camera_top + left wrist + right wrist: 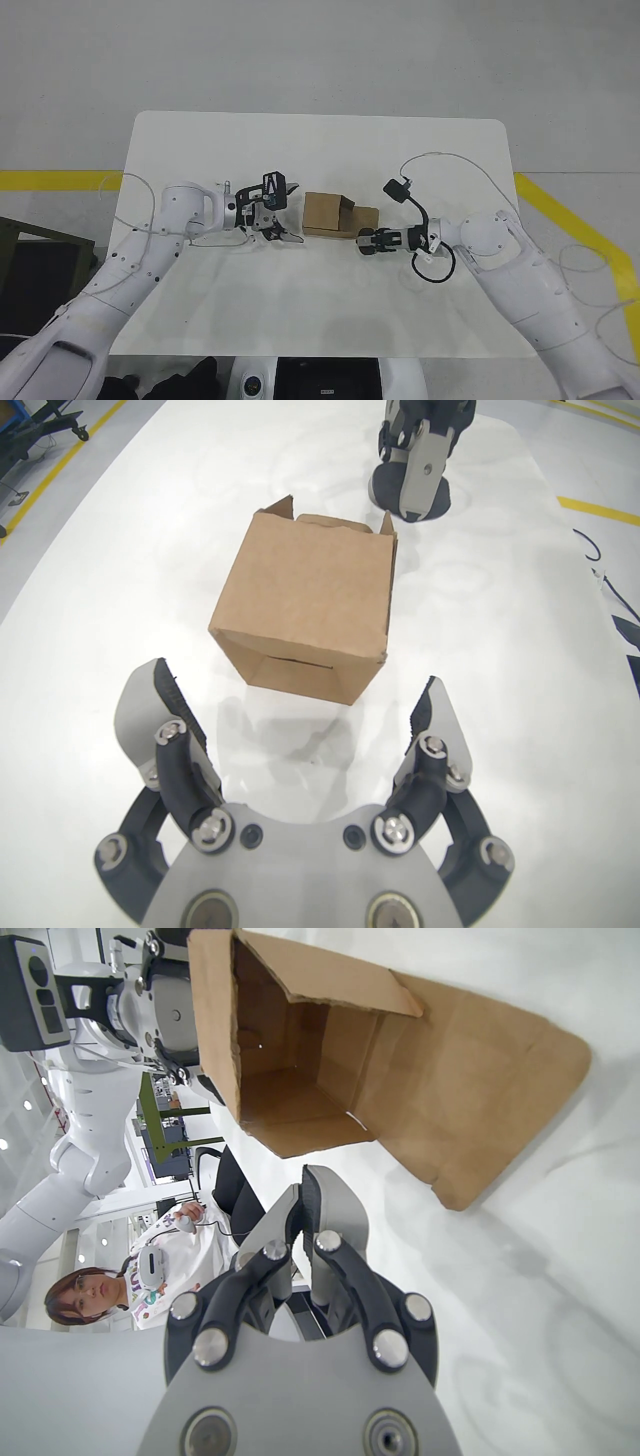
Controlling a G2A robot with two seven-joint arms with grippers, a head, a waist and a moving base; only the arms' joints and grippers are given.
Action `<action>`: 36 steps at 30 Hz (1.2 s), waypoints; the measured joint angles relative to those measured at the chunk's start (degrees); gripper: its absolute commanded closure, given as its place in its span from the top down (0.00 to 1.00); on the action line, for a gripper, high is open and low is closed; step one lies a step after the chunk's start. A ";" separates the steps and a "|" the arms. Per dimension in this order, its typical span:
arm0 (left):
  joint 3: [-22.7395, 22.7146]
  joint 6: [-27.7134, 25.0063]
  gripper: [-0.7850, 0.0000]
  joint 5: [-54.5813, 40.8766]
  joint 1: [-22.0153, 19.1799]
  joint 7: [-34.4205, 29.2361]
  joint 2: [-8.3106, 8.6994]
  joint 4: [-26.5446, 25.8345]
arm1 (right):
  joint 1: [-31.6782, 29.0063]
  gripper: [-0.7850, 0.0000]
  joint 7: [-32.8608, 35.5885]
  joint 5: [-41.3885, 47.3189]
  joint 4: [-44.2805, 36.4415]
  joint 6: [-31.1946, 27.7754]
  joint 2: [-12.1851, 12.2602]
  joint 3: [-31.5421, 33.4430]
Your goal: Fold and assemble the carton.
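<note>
The left gripper point(296, 672), spread wide and empty, is hovering just short of the carton point(328, 212) lying on its side in the middle of the table point(300, 310), while the right gripper point(306, 1175), pinched shut on nothing, is facing its open mouth, the body seemingly squared up but the lid flap point(475, 1093) lying flat, not yet folded in.

- The carton point(327, 211) lies on its side near the middle of the tabletop point(320, 300).
- The left gripper point(283, 234) is just to its left, apart from it, facing the closed end.
- The right gripper point(360, 241) is to its right, before the open end.
- One flap point(366, 217) lies flat on the tabletop, close beside the right gripper.
</note>
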 measured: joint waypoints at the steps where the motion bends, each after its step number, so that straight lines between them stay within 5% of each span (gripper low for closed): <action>1: 0.34 0.09 1.00 0.19 -0.25 0.33 -0.21 0.31 | -0.06 0.00 -0.29 0.23 -0.03 -0.16 -0.08 -0.17; 18: 5.01 -0.78 1.00 -0.92 -3.55 5.70 -3.85 6.15 | 4.62 0.00 -5.47 2.65 7.15 -6.77 -3.15 -5.97; 36: 4.31 -0.97 1.00 -2.57 -1.60 4.47 -4.65 6.77 | 9.67 0.00 -8.43 1.11 15.86 -15.26 -6.29 -10.33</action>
